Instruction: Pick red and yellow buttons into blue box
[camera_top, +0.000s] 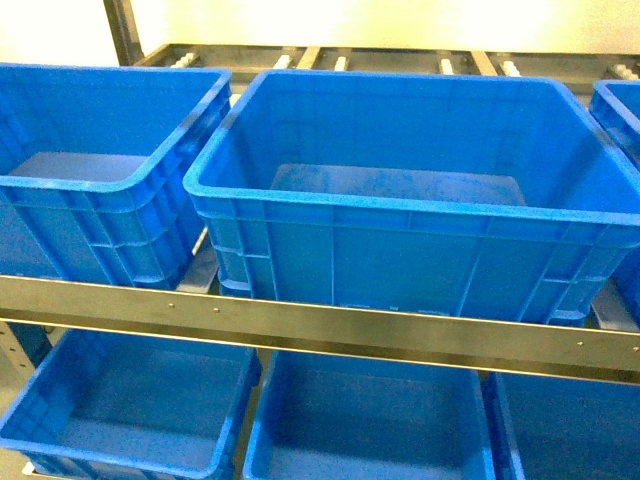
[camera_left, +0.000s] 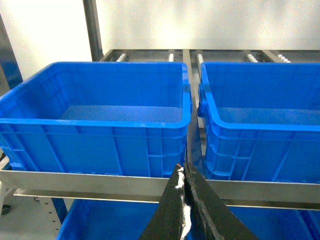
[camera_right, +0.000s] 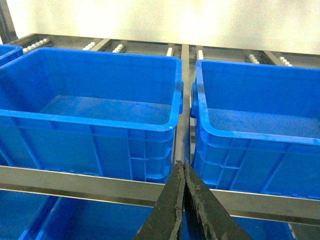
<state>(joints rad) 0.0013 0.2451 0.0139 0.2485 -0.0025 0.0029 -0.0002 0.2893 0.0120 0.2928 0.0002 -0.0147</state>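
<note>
No red or yellow button is to be seen in any view, so the task is judged to be at its searching stage, nothing picked yet. In each wrist view the pincer, left gripper (camera_left: 183, 170) and right gripper (camera_right: 183, 167), is seen low at centre, clenched on nothing. The next move calls for the buttons to be found. A large blue box (camera_top: 420, 190) fills the centre of the head view, on a metal shelf rail (camera_top: 300, 320) with roller tracks behind; more boxes (camera_top: 130, 410) lie below. A pale wall is seen at top.

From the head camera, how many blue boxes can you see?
6: top shelf left, middle, right edge; lower shelf left, middle, right. More may sit outside the frame.
</note>
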